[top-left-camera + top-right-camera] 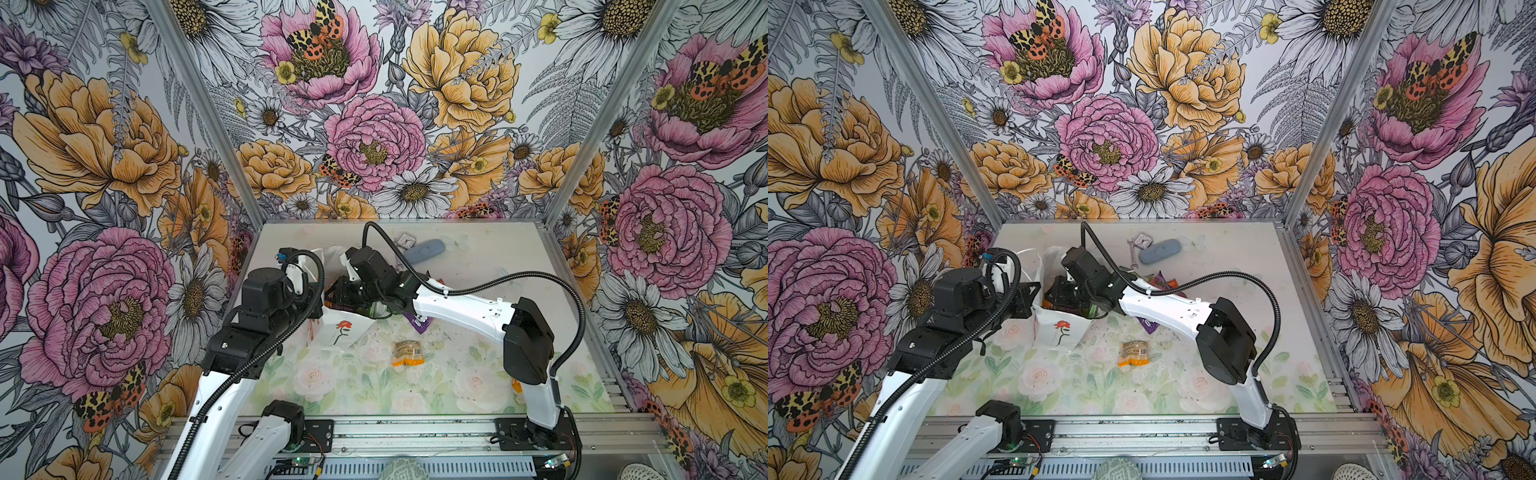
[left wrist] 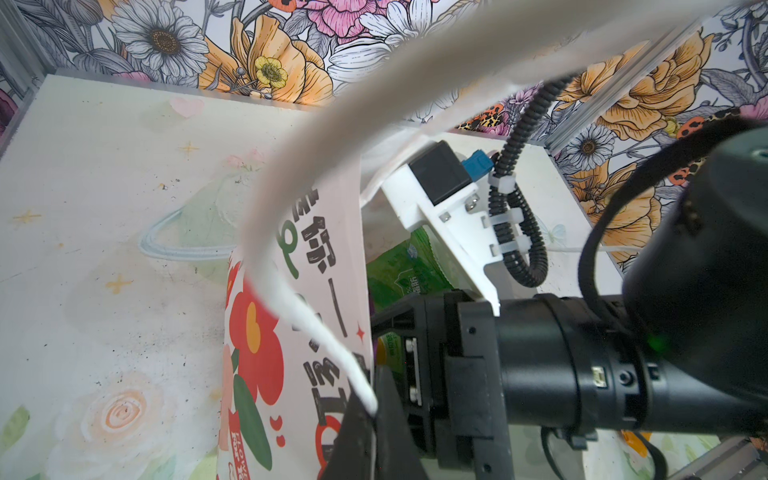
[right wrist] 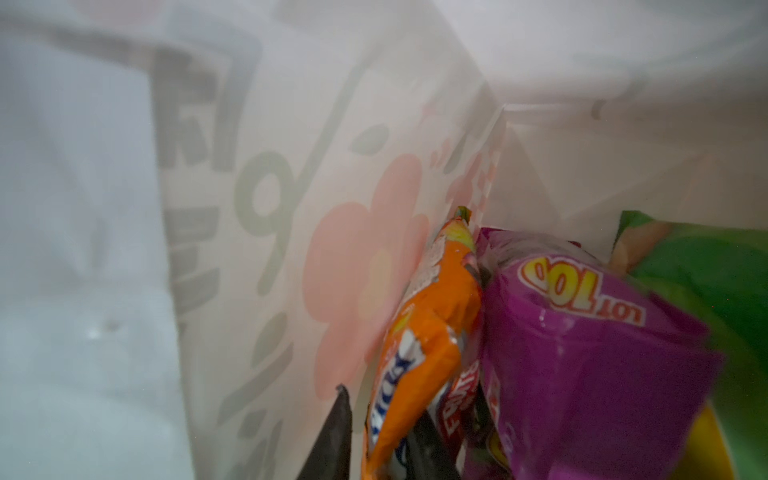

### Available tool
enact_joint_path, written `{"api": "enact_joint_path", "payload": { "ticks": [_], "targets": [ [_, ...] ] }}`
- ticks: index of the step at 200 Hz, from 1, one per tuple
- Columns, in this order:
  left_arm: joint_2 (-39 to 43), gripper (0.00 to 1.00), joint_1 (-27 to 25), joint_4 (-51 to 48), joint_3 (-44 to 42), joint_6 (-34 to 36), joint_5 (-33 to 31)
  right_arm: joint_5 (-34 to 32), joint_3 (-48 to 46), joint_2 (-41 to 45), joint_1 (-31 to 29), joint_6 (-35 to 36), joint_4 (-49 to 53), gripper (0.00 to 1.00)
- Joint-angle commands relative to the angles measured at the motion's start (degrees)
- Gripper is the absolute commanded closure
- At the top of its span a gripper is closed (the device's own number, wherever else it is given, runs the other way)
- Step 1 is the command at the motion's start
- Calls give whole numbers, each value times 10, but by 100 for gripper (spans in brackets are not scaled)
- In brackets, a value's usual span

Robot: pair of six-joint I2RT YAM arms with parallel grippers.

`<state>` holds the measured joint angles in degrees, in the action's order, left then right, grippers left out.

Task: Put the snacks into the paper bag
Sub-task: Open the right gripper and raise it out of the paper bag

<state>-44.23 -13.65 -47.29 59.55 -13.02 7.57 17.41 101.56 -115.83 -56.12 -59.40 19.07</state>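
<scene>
The paper bag [image 1: 340, 332] [image 1: 1059, 330] [image 2: 291, 332] stands on the left part of the table, white with a red flower. My left gripper [image 2: 374, 411] [image 1: 316, 305] is shut on its rim, where a white cord handle [image 2: 316, 324] meets the fingertips. My right gripper [image 3: 382, 436] [image 1: 1059, 293] reaches down inside the bag, its jaws parted around an orange packet [image 3: 428, 332], with a gap at one finger [image 3: 340, 415]. A purple bag [image 3: 582, 353] and a green bag [image 3: 706, 270] lie inside too. On the table lie a small orange-banded packet [image 1: 408, 353] and a purple packet [image 1: 419, 322].
A blue-grey oval case [image 1: 428, 251], a wrench [image 1: 1133, 253] and a small square clock [image 1: 404, 240] lie at the back. More packets [image 1: 1167, 282] peek from behind the right arm. An orange packet [image 1: 516, 386] sits by that arm's base.
</scene>
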Motion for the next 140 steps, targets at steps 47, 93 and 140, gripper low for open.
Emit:
{"api": "enact_joint_path", "payload": {
  "ticks": [47,93,140],
  "targets": [
    [16,100,-5,69,9,14,-6,6,29,45,17,28,12,71],
    [13,100,-5,66,9,14,-20,-4,26,96,29,61,42,67],
    [12,100,-5,66,8,15,-25,-66,4,168,37,122,92,60]
  ]
}}
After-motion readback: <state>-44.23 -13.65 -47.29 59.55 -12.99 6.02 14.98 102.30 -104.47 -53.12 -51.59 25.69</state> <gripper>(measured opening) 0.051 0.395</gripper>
